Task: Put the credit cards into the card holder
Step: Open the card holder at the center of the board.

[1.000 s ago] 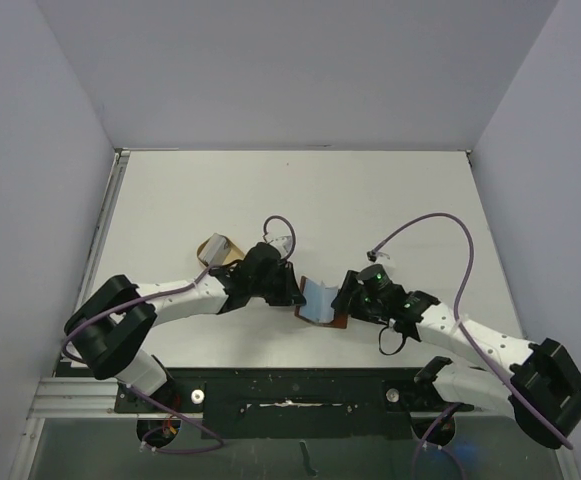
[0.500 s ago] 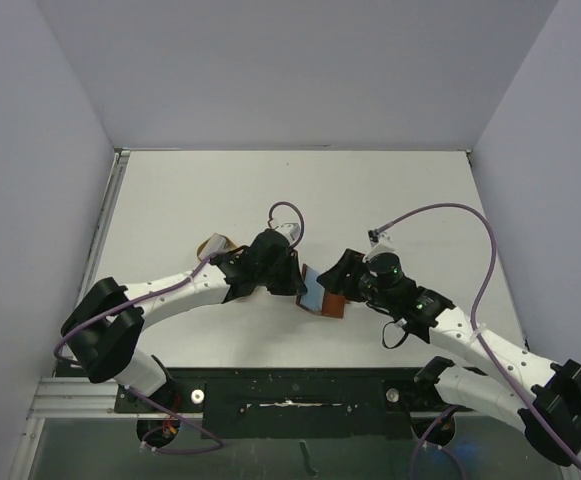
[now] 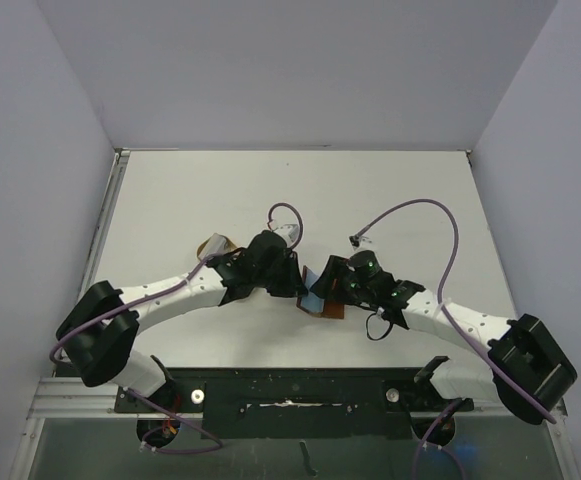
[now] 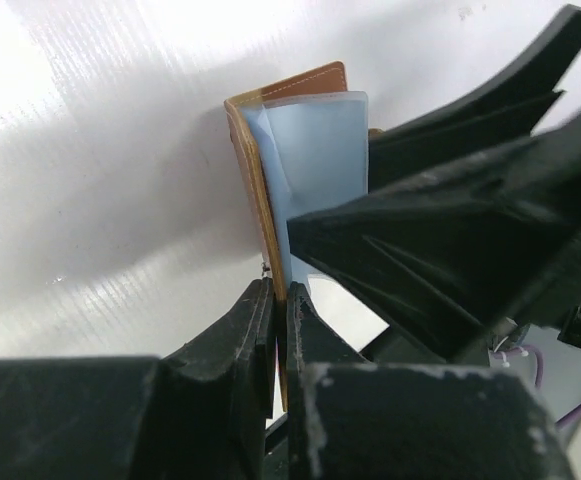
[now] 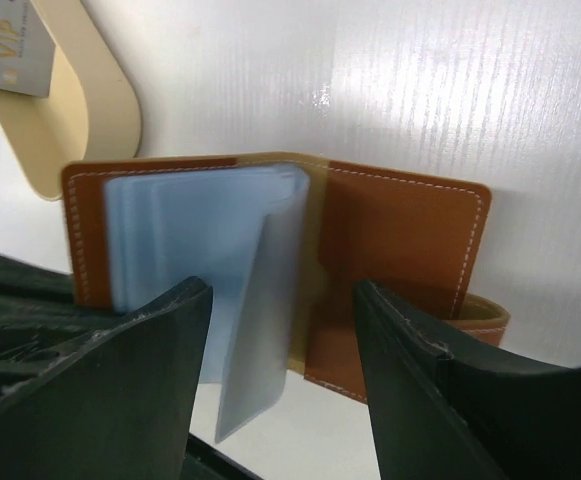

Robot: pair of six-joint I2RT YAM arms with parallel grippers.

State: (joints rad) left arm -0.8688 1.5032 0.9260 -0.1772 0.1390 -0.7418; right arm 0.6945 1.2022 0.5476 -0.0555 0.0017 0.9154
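The card holder (image 5: pixel 400 250) is a brown leather wallet that stands open on the table, with pale blue plastic sleeves (image 5: pixel 190 230) inside. My left gripper (image 4: pixel 278 292) is shut on the edge of its brown cover (image 4: pixel 253 170) and holds it upright. My right gripper (image 5: pixel 282 300) is open, and one loose sleeve stands between its fingers (image 5: pixel 140 370). In the top view the two grippers meet at the card holder (image 3: pixel 332 308) in the near middle of the table. A grey credit card (image 5: pixel 8 45) lies in a tan tray; no card is in either gripper.
The tan round-ended tray (image 5: pixel 85 115) lies to the left of the card holder and a little behind it, and in the top view it sits left of my left gripper (image 3: pixel 215 246). Purple cables loop over both wrists. White walls close in the table on three sides.
My right gripper has moved up and left to the card holder. My left gripper has shifted slightly away from me, and the card holder with it.
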